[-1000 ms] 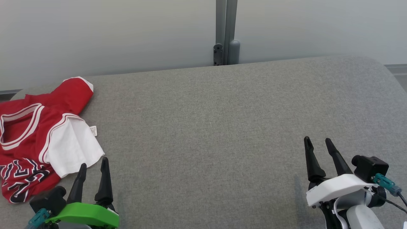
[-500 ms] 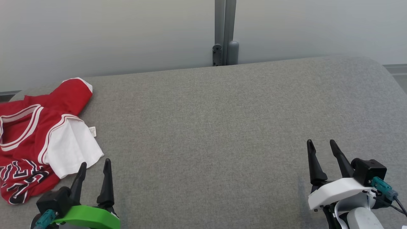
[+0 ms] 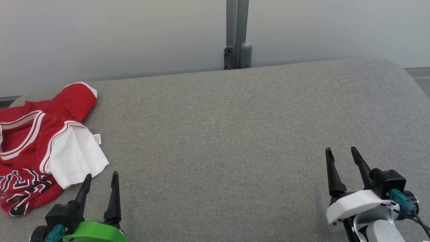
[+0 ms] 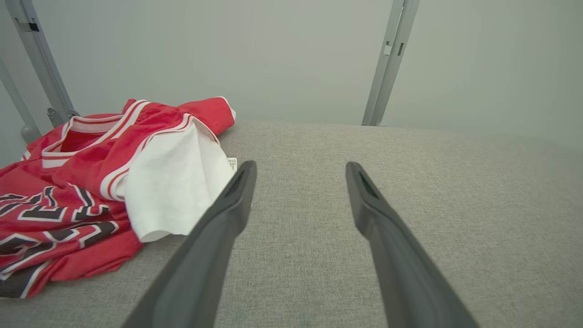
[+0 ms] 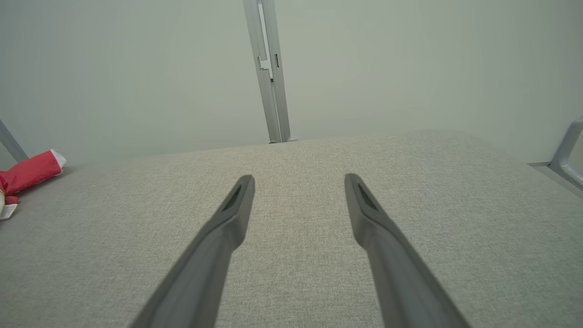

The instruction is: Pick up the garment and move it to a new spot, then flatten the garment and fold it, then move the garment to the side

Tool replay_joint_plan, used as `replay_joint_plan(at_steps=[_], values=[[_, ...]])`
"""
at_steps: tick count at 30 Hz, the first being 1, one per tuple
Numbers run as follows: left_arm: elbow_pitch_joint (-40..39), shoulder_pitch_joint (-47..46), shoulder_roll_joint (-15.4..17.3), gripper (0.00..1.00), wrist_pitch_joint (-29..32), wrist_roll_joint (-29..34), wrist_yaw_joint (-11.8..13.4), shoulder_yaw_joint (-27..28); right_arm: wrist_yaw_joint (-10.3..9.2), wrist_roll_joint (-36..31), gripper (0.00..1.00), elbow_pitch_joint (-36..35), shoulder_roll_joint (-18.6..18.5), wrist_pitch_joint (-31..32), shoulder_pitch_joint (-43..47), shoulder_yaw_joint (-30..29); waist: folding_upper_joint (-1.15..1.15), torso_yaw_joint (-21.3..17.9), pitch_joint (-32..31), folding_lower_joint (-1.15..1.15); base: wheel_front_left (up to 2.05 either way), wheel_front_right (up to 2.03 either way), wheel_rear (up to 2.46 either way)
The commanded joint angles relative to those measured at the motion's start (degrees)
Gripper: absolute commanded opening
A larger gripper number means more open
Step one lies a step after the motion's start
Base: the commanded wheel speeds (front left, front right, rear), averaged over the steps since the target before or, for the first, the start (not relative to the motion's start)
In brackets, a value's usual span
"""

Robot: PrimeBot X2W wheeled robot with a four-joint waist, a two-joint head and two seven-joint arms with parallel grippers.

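Red cloth with white trim and black lettering at far left: garment (image 3: 37,134), crumpled, neither flattened nor folded. Lies on the grey fabric table (image 3: 218,134) at its left edge, white inner side turned out toward the centre, small care label (image 3: 97,138) at that flap's edge.

Just right of the garment's near hem, left claw (image 3: 101,175) with green housing: fingers spread, nothing between them, tips just beside the white flap. In the left wrist view, same claw (image 4: 300,166) over bare table, garment (image 4: 91,182) off to the left of the left finger.

Behind the table's centre, grey metal post (image 3: 237,33) against a pale wall.

At far right, right claw (image 3: 341,150) with white housing: fingers likewise spread, gripping nothing, well apart from the garment. In the right wrist view, claw (image 5: 299,177) over bare table; garment (image 5: 29,171) at the far left edge, one red end in view.
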Motion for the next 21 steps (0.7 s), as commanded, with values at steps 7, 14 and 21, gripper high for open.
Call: replay_joint_plan(at_steps=[7,14,21], values=[[0.4,0.7,0.5,1.00,-1.1,3.7,-0.2,-0.1,0.02,-3.6,1.00,0.3,-0.1,-1.2,0.7,-0.1,0.00,0.5,-0.2,0.00,0.00,0.00,0.00],[0.7,1.0,0.7,1.00,-1.9,6.1,-0.2,0.0,0.02,-5.9,1.00,0.6,-0.1,-1.9,0.9,0.2,0.00,0.6,-0.3,0.00,0.00,0.00,0.00],[0.8,0.8,0.4,1.00,-2.0,6.0,-0.1,0.8,0.02,-6.0,1.00,0.7,-0.1,-2.0,0.8,0.1,0.00,0.5,-0.3,0.00,0.00,0.00,0.00]])
